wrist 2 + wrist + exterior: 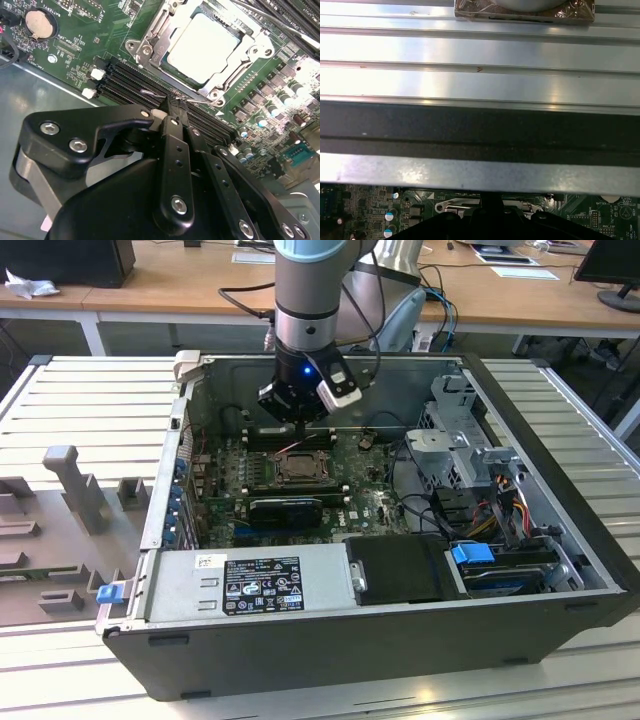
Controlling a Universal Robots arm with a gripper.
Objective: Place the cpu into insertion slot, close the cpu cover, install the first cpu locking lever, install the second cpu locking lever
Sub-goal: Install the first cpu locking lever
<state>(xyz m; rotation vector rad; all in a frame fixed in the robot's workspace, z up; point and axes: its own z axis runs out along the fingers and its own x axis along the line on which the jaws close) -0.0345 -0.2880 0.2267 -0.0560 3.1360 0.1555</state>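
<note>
The cpu point(202, 47) lies pale and flat in the insertion slot point(300, 468) on the green motherboard. The silvery cpu cover point(150, 37) lies down around it, the chip's face showing through its window. A thin wire locking lever point(150, 93) runs along the socket's edge beside the black memory slots. My gripper point(174, 106) hangs just behind the socket in the exterior view point(300, 423). Its black fingers are shut together and their tips sit right at the wire lever. I cannot tell whether the wire is pinched or only touched.
The open computer case point(560, 490) stands on a slatted metal table point(90, 400). Memory slots point(120, 82), a coin battery point(40, 24) and capacitors point(262, 120) surround the socket. Drive bays and cables point(480, 490) fill the exterior view's right; the power supply point(260, 585) is in front.
</note>
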